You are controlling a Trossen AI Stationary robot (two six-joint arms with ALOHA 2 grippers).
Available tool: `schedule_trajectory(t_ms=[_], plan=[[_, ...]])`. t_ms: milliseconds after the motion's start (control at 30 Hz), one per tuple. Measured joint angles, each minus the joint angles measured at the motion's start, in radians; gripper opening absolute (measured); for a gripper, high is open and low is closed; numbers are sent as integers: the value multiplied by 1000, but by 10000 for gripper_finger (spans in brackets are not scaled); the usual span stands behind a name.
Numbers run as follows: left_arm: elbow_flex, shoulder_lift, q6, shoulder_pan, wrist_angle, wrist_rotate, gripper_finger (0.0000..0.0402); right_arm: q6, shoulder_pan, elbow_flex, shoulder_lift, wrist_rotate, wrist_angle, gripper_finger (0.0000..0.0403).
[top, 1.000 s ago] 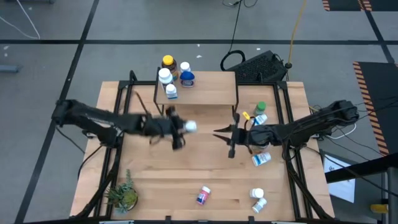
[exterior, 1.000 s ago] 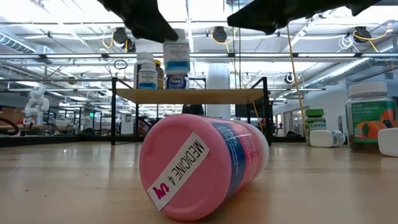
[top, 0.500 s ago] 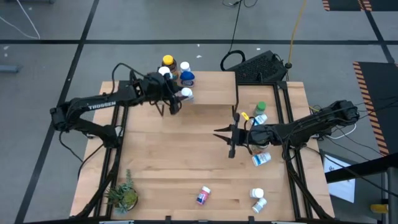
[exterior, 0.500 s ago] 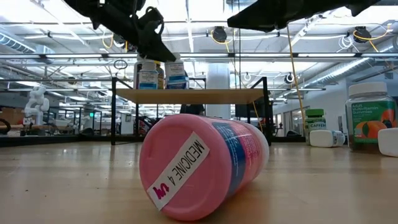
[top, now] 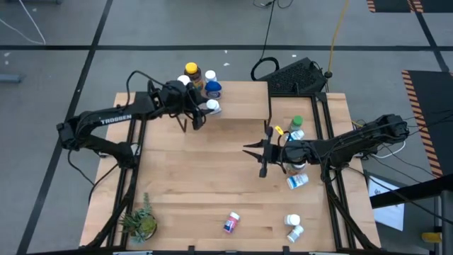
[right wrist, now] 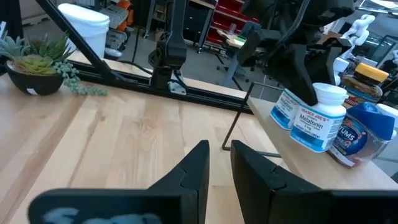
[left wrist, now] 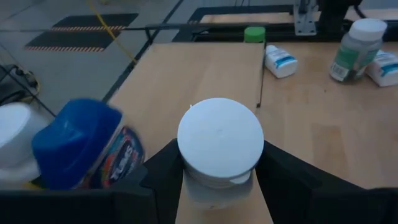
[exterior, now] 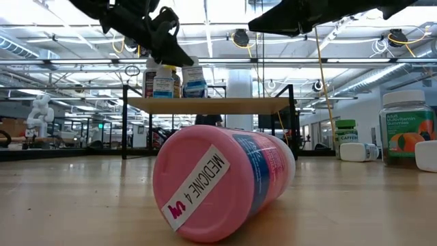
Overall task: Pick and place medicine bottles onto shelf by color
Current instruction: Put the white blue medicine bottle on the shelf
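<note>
white bottle held over the shelf, strays still on the desk

nearest the front edge of the desk (top: 184,191) a pink bottle (top: 231,222) lies on its side, its pink base marked "medicine 4" filling the low view. a small potted plant (top: 140,222) stands at the front left corner. toward the front right, two white bottles (top: 293,227) lie close together.

farther back on the right, the right gripper (top: 252,150) hangs above the middle of the desk, its fingers close together with only a narrow gap and nothing between them. just in front of its wrist another white bottle with a blue label (top: 297,181) lies tipped over, and past it a green-capped bottle (top: 295,124) stands beside one more white bottle (top: 297,135).

at the back, the shelf (top: 241,103) carries a cluster on its left part: a blue bottle (top: 213,89), an amber bottle with a yellow cap (top: 191,70) behind it, and white ones alongside. the left gripper (top: 205,110) reaches over the shelf's front left, its fingers (left wrist: 166,171) clamped on either side of a white-capped bottle (top: 212,106), upright, right beside the blue bottle. whether its base rests on the board cannot be told.
</note>
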Motion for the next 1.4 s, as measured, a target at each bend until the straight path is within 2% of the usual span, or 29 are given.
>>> schedule_trajectory(t_ms=[300,400,733,1200,1400], plan=[[9,12,60,-55,115,3,184,1,0,0,0,0,9,59],[55,52,25,-56,41,-31,184,-1,0,0,0,0,25,59],[259,205,49,-64,-205,-145,184,-5,-5,0,0,-1,8,59],[264,207,49,-50,-281,-193,186,32,-5,0,0,-1,-36,59],[260,206,52,-49,-307,-210,226,53,-4,0,0,-13,-44,59]])
